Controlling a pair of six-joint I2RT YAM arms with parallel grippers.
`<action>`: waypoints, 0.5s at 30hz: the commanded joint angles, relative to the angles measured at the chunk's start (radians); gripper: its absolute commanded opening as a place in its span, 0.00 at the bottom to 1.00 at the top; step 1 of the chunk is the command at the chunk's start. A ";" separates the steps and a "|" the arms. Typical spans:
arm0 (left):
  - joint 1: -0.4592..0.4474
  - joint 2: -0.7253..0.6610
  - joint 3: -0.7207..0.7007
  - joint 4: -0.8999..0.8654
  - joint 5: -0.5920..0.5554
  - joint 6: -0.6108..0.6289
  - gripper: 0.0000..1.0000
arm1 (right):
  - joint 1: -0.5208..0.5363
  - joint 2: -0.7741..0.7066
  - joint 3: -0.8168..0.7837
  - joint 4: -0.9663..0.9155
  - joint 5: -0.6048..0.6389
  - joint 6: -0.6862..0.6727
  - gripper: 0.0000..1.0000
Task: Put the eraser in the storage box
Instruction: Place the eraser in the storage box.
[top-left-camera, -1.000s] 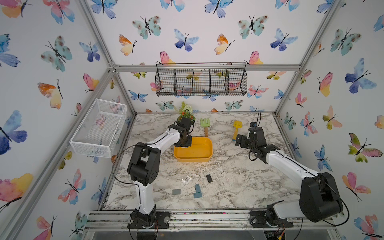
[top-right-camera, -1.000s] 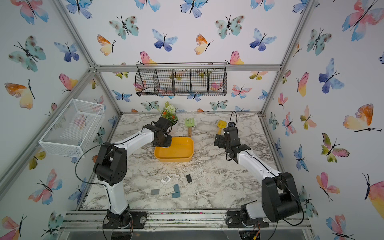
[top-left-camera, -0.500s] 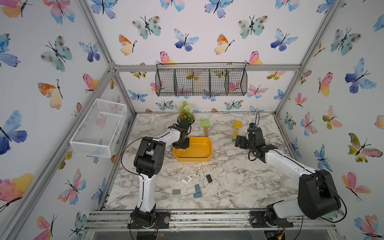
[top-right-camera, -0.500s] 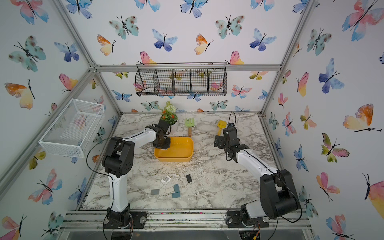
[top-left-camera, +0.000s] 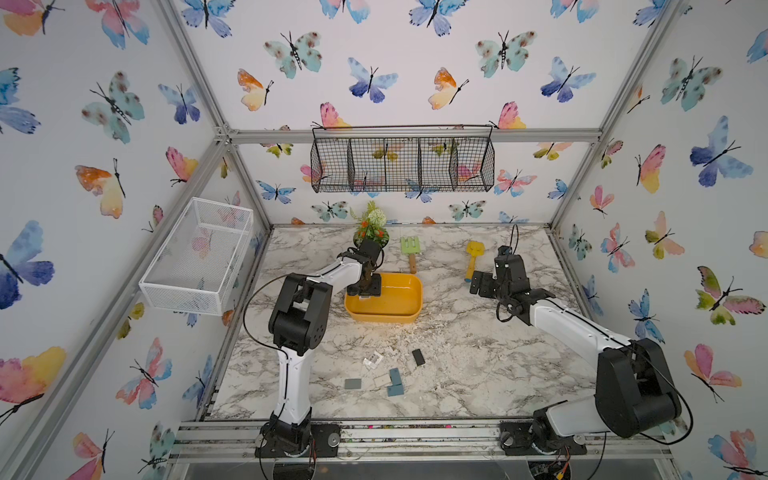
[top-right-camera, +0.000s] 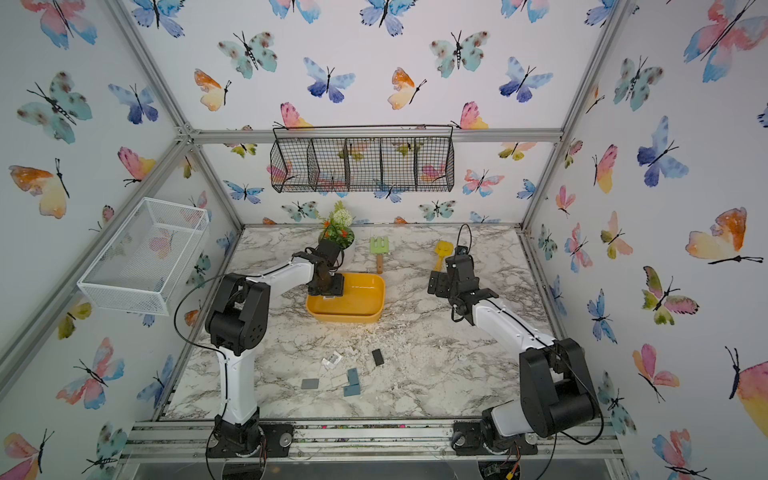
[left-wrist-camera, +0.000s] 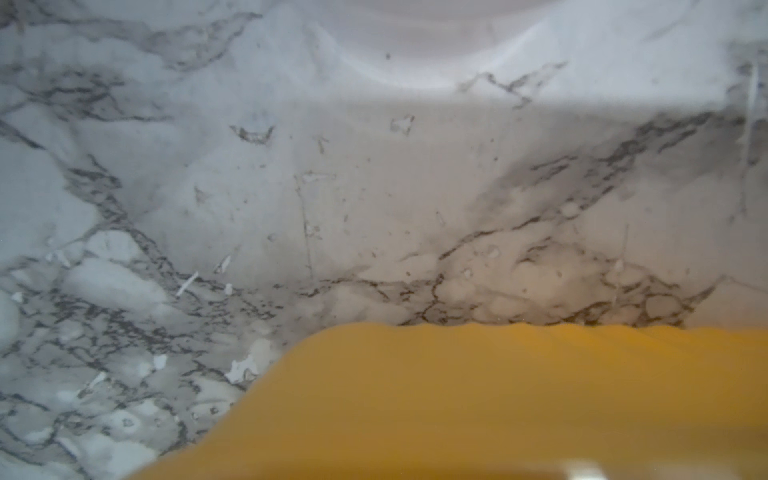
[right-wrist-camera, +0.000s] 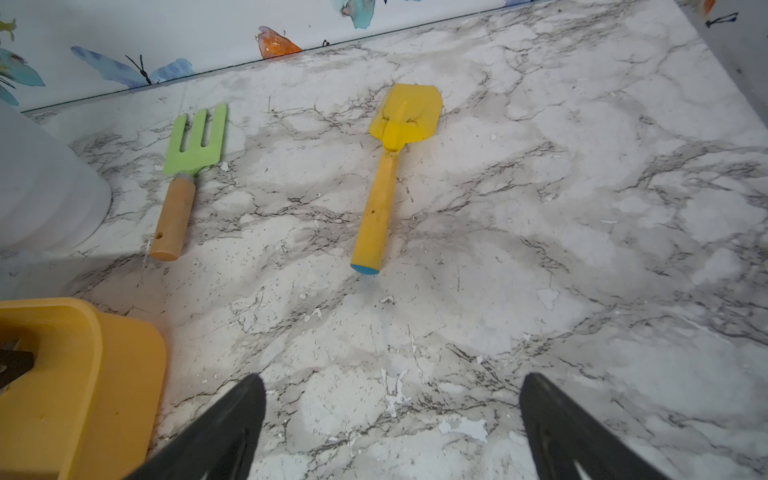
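The yellow storage box sits mid-table. My left gripper points down into its far left corner; its fingers are hidden, and the left wrist view shows mostly table top above the blurred yellow rim. A small pale piece shows under it; I cannot tell what it is. Several erasers lie near the front: a black one, blue ones, a grey one. My right gripper hangs open over bare table, right of the box.
A green rake and a yellow shovel lie behind the box, beside a flower pot. A white mesh basket hangs on the left wall and a black wire basket on the back wall.
My left gripper has sunk lower into the box's far left corner and the left elbow has swung to the right. The right arm has hardly moved.
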 joint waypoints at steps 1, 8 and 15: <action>0.006 -0.012 -0.019 -0.022 -0.014 -0.001 0.72 | 0.000 0.004 0.003 -0.008 0.008 -0.004 0.98; 0.001 -0.147 -0.001 -0.019 0.033 0.013 0.84 | 0.000 0.005 0.003 -0.004 -0.014 -0.001 0.98; -0.063 -0.297 0.018 -0.107 0.058 0.092 0.84 | 0.000 -0.001 0.010 0.000 -0.032 -0.004 0.98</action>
